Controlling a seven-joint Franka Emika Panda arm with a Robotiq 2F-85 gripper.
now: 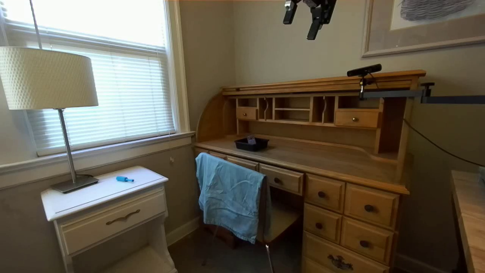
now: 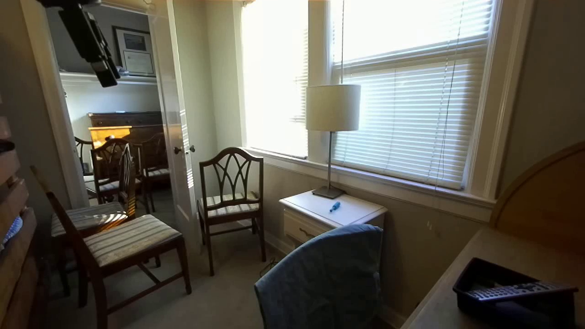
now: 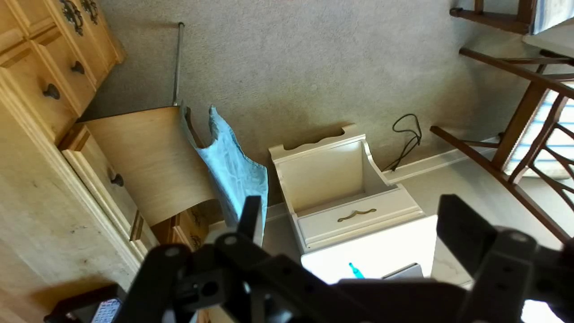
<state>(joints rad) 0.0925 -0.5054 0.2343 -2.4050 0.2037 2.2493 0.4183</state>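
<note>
High above the furniture, my gripper (image 1: pixel 300 29) hangs in the air with its fingers (image 3: pixel 462 233) spread wide and nothing between them. In the wrist view it points down towards a white nightstand (image 3: pixel 358 229), well apart from it. On the nightstand top lies a small blue marker-like object (image 1: pixel 124 179), partly cut off by the gripper body in the wrist view. A black tray (image 2: pixel 475 274) stands on the wooden desk (image 1: pixel 322 155). Inside it a grey remote control (image 2: pixel 521 290) leans against the rim. The gripper touches nothing.
A table lamp (image 1: pixel 68 132) stands on the nightstand beside the window. A chair draped with blue cloth (image 1: pixel 231 193) is pushed against the desk. At the desk's far end a camera (image 1: pixel 364 70) sits on a black arm. Several striped-seat chairs (image 2: pixel 132 237) stand near a doorway.
</note>
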